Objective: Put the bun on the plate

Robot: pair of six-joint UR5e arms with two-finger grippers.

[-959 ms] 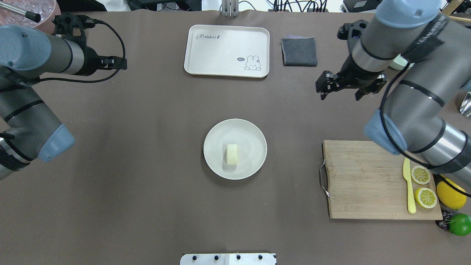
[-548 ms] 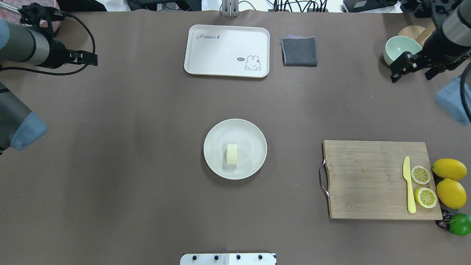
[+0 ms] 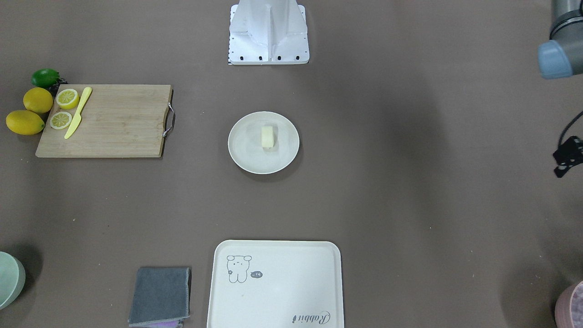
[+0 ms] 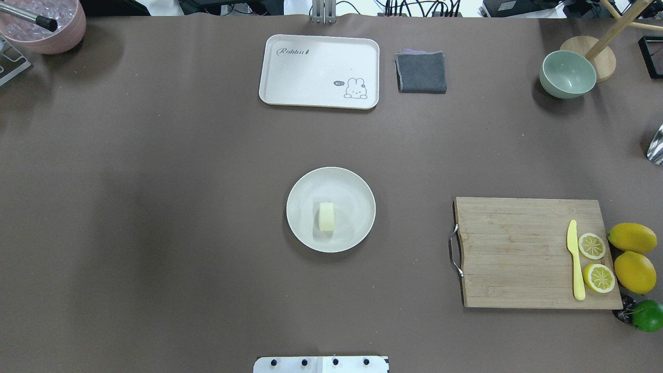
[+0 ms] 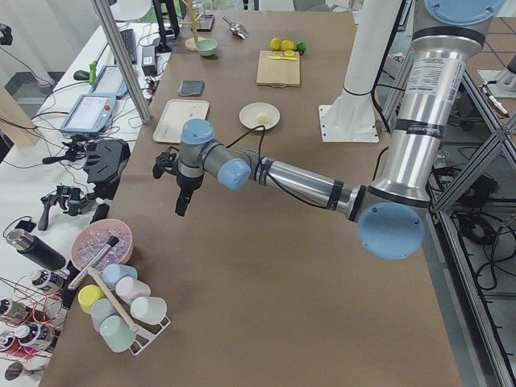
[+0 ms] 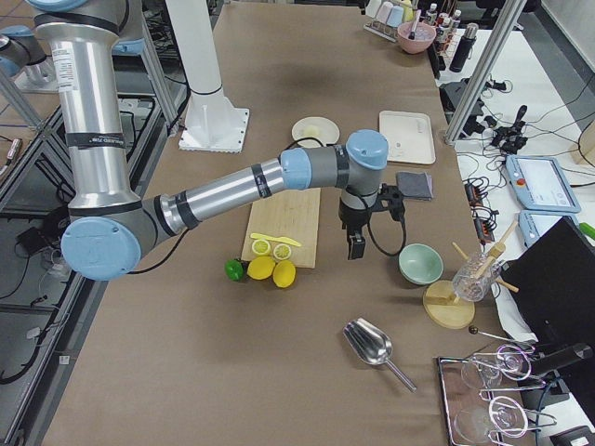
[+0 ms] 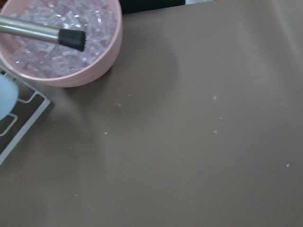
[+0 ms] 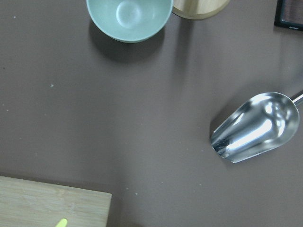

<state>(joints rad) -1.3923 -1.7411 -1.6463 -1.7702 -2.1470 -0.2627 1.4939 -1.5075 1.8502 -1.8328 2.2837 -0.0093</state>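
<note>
L gripper (image 5: pixel 183 205) hangs over left end of table (image 4: pixel 155 233), grip can't tell. Bun (image 4: pixel 326 216) lies on plate (image 4: pixel 352 191), mid-table, long axis front-to-back, well apart from both, neither arm nearer. R gripper (image 6: pixel 356 246) by bowl (image 6: pixel 420 263), grip can't tell

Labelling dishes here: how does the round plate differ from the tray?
The plate is round and plain; the tray is rectangular, with a printed animal and lettering. The plate holds the bun; the tray holds nothing. Both are off-white, shallow, with raised rims.
</note>
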